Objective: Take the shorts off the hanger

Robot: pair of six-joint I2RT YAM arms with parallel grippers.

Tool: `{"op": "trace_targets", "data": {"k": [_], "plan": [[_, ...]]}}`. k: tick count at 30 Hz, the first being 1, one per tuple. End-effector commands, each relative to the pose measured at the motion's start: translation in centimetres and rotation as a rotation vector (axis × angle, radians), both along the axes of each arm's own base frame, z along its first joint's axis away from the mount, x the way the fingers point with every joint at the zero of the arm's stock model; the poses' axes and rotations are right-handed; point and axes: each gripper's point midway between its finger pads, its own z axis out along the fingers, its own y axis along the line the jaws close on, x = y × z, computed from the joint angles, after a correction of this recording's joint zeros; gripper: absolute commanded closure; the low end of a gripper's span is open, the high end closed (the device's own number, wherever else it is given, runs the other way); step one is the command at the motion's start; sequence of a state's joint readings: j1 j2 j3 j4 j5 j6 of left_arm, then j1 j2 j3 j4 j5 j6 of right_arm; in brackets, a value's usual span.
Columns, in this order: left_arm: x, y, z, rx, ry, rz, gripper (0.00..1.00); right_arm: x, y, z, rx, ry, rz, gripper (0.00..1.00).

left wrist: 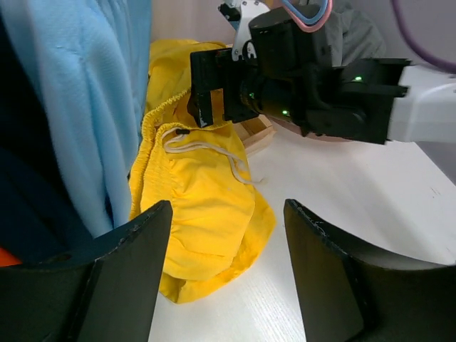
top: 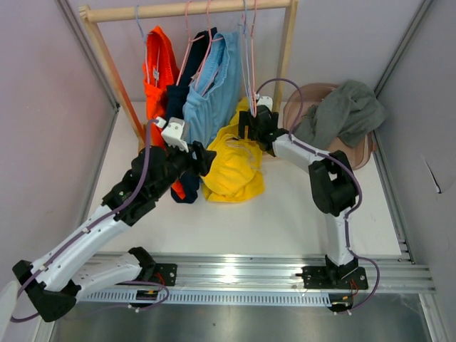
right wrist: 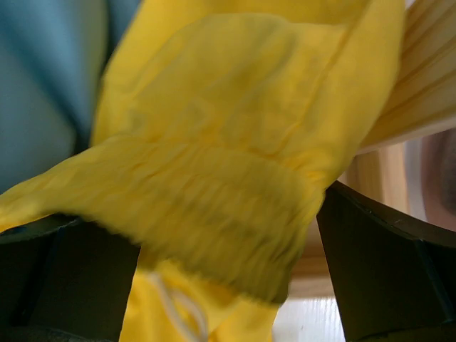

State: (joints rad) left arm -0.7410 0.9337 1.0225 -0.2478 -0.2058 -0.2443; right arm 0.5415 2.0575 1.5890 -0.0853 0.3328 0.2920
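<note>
While the yellow shorts [top: 231, 167] lie heaped on the table [top: 285, 214], the right gripper [right wrist: 221, 263] is the nearer. Its fingers stand spread wide, with the elastic waistband [right wrist: 214, 206] lying across the gap between them, not pinched. The left gripper [left wrist: 226, 214], fingers likewise spread and empty, faces the garment side-on, with the cloth just ahead and slightly left of its fingertips. The shorts' long axis runs downward from the right fingers toward the left ones.
</note>
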Motion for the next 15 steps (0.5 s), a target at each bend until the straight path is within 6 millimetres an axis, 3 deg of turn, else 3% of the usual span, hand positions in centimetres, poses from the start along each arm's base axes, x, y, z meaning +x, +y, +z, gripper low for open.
{"op": "trace_targets", "data": {"k": [1, 2, 3, 4, 6, 8, 9, 11, 12, 13, 14, 15], "plan": [[-0.9, 0.6, -0.8, 0.028, 0.024, -0.002, 0.3, 3.1, -1.9, 0.7, -0.044, -0.09, -0.141, 0.01], [-0.9, 0.7, -1.0, 0.034, 0.022, -0.003, 0.3, 3.4, -1.8, -0.2, -0.053, -0.085, -0.142, 0.03], [-1.0, 0.8, -1.2, 0.039, 0.023, -0.004, 0.3, 3.6, -1.9, -0.4, -0.057, -0.086, -0.141, 0.13], [-1.0, 0.8, -1.2, 0.039, 0.021, -0.003, 0.3, 3.6, -1.9, -0.5, -0.067, -0.089, -0.144, 0.55], [-1.1, 0.8, -1.3, 0.042, 0.025, -0.007, 0.3, 3.3, -2.1, 0.3, -0.08, -0.114, -0.159, 0.99], [-1.3, 0.7, -1.1, 0.033, 0.022, -0.016, 0.3, 2.6, -1.4, 2.8, -0.066, -0.183, -0.145, 1.0], [-1.3, 0.7, -1.2, 0.032, 0.021, -0.017, 0.3, 1.1, -1.7, 4.5, -0.084, -0.215, -0.126, 1.0], [-1.4, 0.9, -1.1, 0.029, 0.017, -0.013, 0.29, -1.1, -0.4, 7.9, -0.074, -0.284, -0.102, 1.0], [-1.3, 1.1, -1.0, 0.029, 0.016, -0.003, 0.29, -3.6, -0.2, 11.6, -0.063, -0.347, -0.094, 1.0], [-1.3, 1.2, -1.1, 0.031, 0.018, 0.006, 0.29, -4.5, -0.9, 13.7, -0.052, -0.383, -0.093, 1.0], [-1.2, 1.4, -1.0, 0.031, 0.018, 0.014, 0.29, -6.4, -0.3, 15.7, -0.034, -0.42, -0.085, 1.0], [-1.2, 1.4, -1.1, 0.032, 0.019, 0.015, 0.29, -7.9, -0.7, 16.7, -0.036, -0.442, -0.076, 1.0]]}}
